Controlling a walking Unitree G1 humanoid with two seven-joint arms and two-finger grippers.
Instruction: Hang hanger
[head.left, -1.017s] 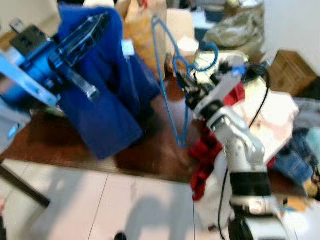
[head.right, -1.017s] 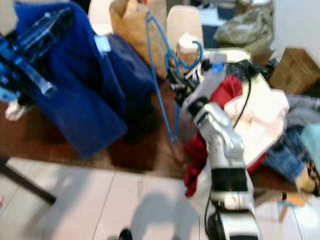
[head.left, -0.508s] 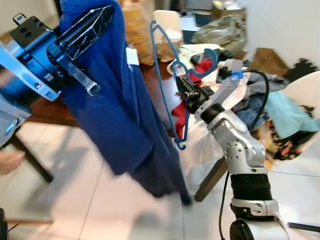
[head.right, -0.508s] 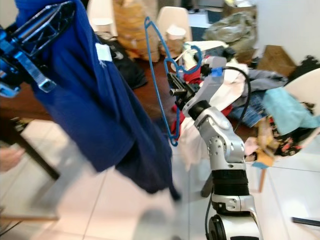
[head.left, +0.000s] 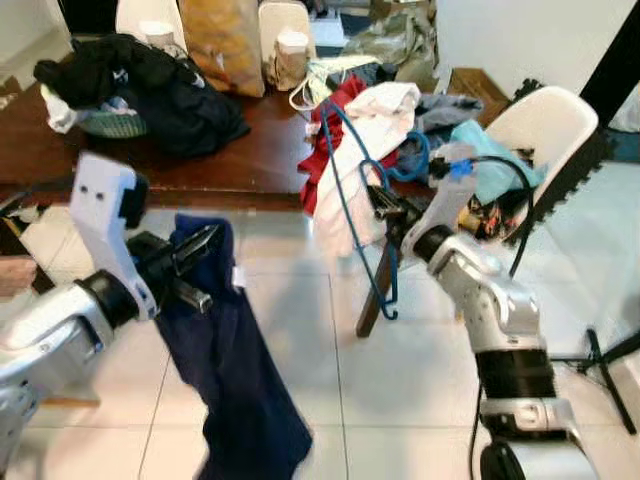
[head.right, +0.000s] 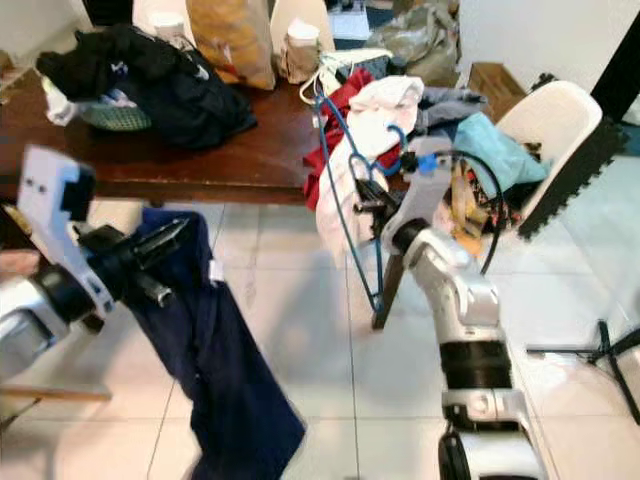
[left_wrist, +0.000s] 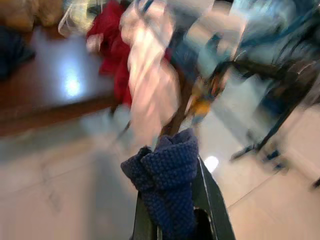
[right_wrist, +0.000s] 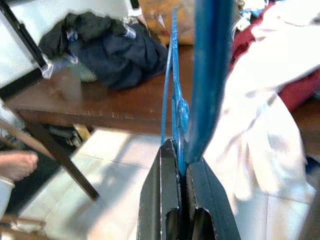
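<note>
Having backed away from the cluttered desk (head.left: 200, 165), the robot is now carrying the blue hanger (head.left: 355, 205) pinched in its right claw (head.left: 388, 208) at two o'clock and a navy garment (head.left: 235, 380) clamped in its left claw (head.left: 195, 262) at eight o'clock, so hanging is probably coming next.

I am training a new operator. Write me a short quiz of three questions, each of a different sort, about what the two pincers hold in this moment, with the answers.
1. True or false: the right pincer is shut on the blue hanger.
2. The left pincer holds: A) a red shirt B) a dark blue garment C) a paper bag.
3. Fill in: the garment's lower end hangs toward the white tiled ____.

Key: 1 true; 2 B; 3 floor.
</note>
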